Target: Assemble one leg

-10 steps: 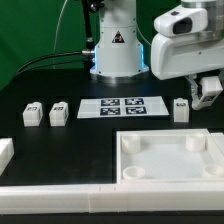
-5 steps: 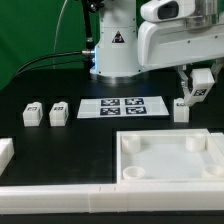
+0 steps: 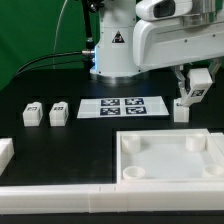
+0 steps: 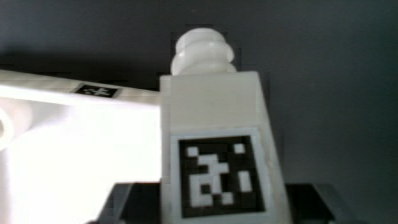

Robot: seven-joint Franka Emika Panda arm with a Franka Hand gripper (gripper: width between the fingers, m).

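Observation:
My gripper (image 3: 192,90) is shut on a leg (image 3: 190,88), a small white block with a black-and-white tag, and holds it above the table at the exterior view's right. In the wrist view the held leg (image 4: 217,120) stands between the dark fingers (image 4: 135,203) of the gripper (image 4: 221,208), with its rounded peg end pointing away. A second leg (image 3: 181,111) stands on the table just below the gripper. Two more legs (image 3: 31,115) (image 3: 58,113) stand at the exterior view's left.
The large white tray (image 3: 129,160) with round corner sockets lies at the front right, and part of it shows in the wrist view (image 4: 54,105). The marker board (image 3: 122,107) lies in the middle. A white rail (image 3: 60,182) runs along the front, and the robot base (image 3: 115,50) stands behind.
The arm has moved toward the exterior view's left and risen a little, carrying the held leg with it. The legs on the table have not moved.

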